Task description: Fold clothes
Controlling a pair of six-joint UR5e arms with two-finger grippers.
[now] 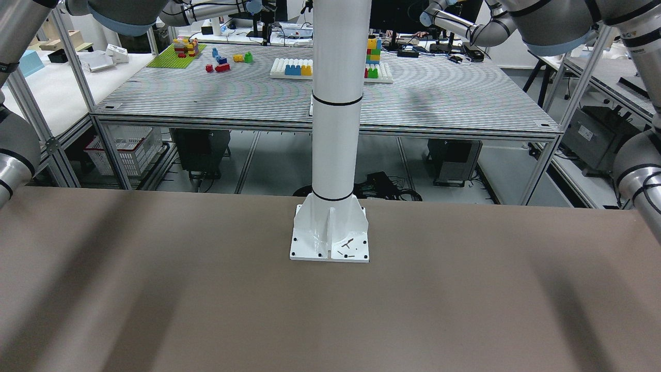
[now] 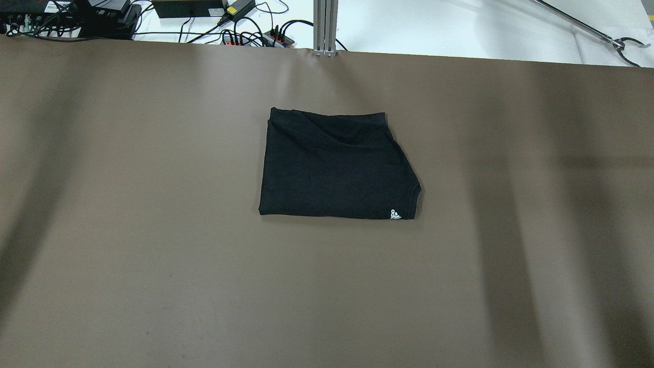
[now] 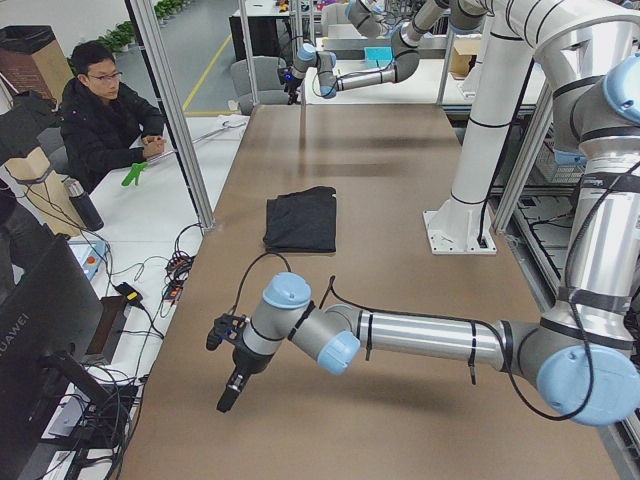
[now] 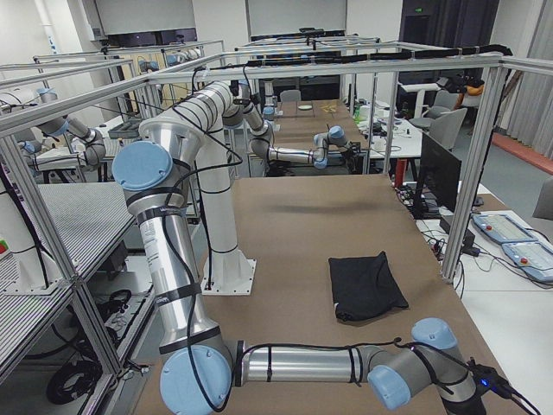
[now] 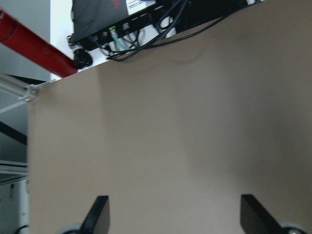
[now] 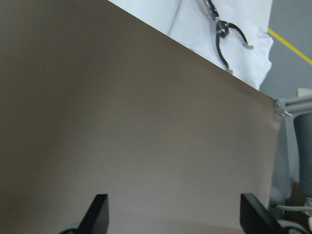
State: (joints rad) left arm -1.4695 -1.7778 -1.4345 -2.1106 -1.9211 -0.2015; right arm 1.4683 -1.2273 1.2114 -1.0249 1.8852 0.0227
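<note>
Left hand: the left hand [image 5: 175, 217] has its two fingers [image 5: 100, 214] spread wide with nothing between them. It hangs over bare bench [image 2: 153, 281] at the left end, close to the far edge where cables run.
Right hand: the right hand [image 6: 175, 217] is spread just as wide and is also empty, over bare bench at the right end.
Clothes: the clothes [image 2: 334, 163] are one black piece lying flat in the middle of the bench, a little toward the far side. It forms a compact, roughly square stack with a small white logo [image 2: 395, 214] at its near right corner.
Step in hand: the piece looks folded at least once already, and its right edge runs slanted. The likely choice is one more fold or a tidy-up, and neither has begun.
Doing it well: bring both hands in low. Pinch every layer at two corners of the same edge, so the stack does not slide apart. Lift only enough to clear the cloth below, carry the edge straight across and line up the hems. Let go once the fabric has settled. Thin cloth like this will probably drag and wrinkle if pulled sideways.
Clothes to the hands: the clothes lie between the two hands and well apart from both. Neither wrist view shows any black fabric, and neither arm appears in the overhead view.
</note>
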